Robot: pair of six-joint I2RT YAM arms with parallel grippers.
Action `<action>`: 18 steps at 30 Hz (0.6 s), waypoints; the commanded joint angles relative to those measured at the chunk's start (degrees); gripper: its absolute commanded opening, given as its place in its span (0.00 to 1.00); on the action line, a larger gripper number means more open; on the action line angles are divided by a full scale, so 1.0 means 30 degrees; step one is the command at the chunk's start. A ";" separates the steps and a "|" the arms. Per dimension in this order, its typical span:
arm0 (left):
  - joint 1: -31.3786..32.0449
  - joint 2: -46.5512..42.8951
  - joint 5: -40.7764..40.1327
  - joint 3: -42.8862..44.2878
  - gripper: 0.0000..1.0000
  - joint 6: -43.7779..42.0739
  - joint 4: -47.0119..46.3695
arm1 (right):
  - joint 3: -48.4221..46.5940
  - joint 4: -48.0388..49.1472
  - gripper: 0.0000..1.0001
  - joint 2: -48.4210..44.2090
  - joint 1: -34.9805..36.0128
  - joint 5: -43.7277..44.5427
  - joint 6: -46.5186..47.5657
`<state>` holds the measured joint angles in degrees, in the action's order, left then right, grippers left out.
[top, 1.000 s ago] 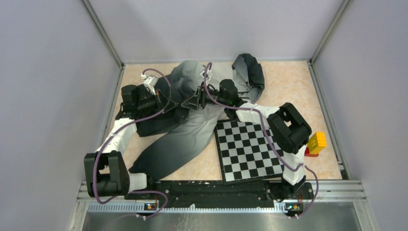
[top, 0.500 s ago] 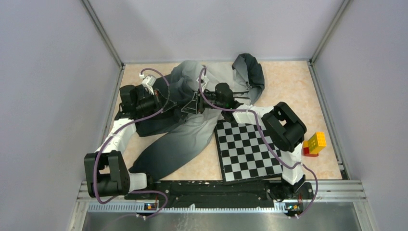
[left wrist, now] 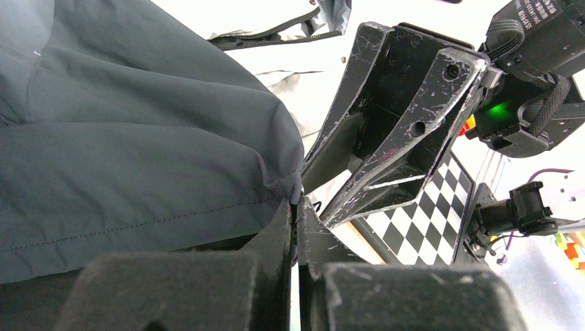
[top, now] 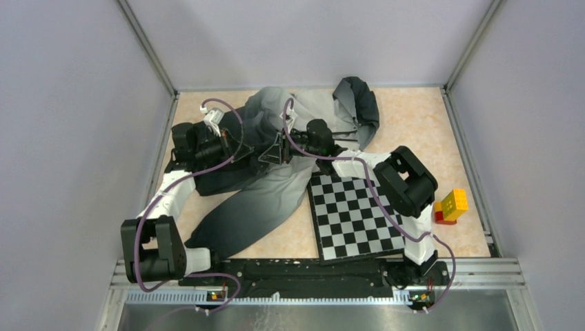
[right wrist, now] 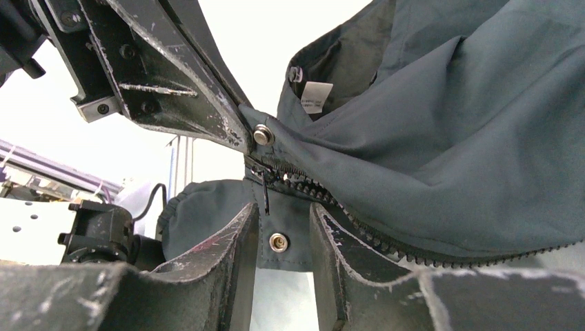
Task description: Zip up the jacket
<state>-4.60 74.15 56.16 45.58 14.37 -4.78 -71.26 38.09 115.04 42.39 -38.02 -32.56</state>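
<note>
My left gripper (left wrist: 295, 214) pinches the jacket (left wrist: 138, 138) hem; my right gripper (right wrist: 284, 215), spread, should next close on the zipper pull (right wrist: 265, 191).

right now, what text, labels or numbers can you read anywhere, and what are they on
None can be read.
White tag inside the jacket: print too small to read.
White lettering on the right arm's black housing: blurred and cut off by the frame edge.

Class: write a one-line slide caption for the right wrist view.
Left gripper pinches the jacket hem; open right gripper flanks the flap under the zipper pull.
</note>
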 commanded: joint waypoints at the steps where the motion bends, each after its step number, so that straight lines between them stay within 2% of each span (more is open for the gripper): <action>1: -0.0107 -0.0210 0.0782 -0.0074 0.00 0.0217 -0.1074 | -0.0955 0.0896 0.31 0.0082 0.0386 -0.0124 0.0221; 5: -0.0107 -0.0226 0.0820 -0.0107 0.00 0.0219 -0.1103 | -0.1157 0.0654 0.31 0.0162 0.0456 -0.0042 0.0252; 10: -0.0107 -0.0282 0.0820 -0.0193 0.00 0.0219 -0.1133 | -0.1271 0.0625 0.24 0.0283 0.0515 0.0067 0.0196; 14: -0.0107 -0.0288 0.0867 -0.0230 0.00 0.0219 -0.1121 | -0.1492 0.0068 0.15 0.0258 0.0518 0.0608 0.0162; 16: -0.0107 -0.0347 0.0798 -0.0237 0.00 0.0205 -0.1092 | -0.1831 -0.0592 0.00 0.0343 0.0503 0.0851 0.0206; 18: -0.0108 -0.0463 0.0470 -0.0177 0.00 -0.0007 -0.0794 | -0.2168 -0.1513 0.00 0.0392 0.0522 0.1415 0.0234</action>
<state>-4.64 74.15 56.51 45.28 14.85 -5.69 -73.80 36.23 115.37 43.33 -36.77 -32.42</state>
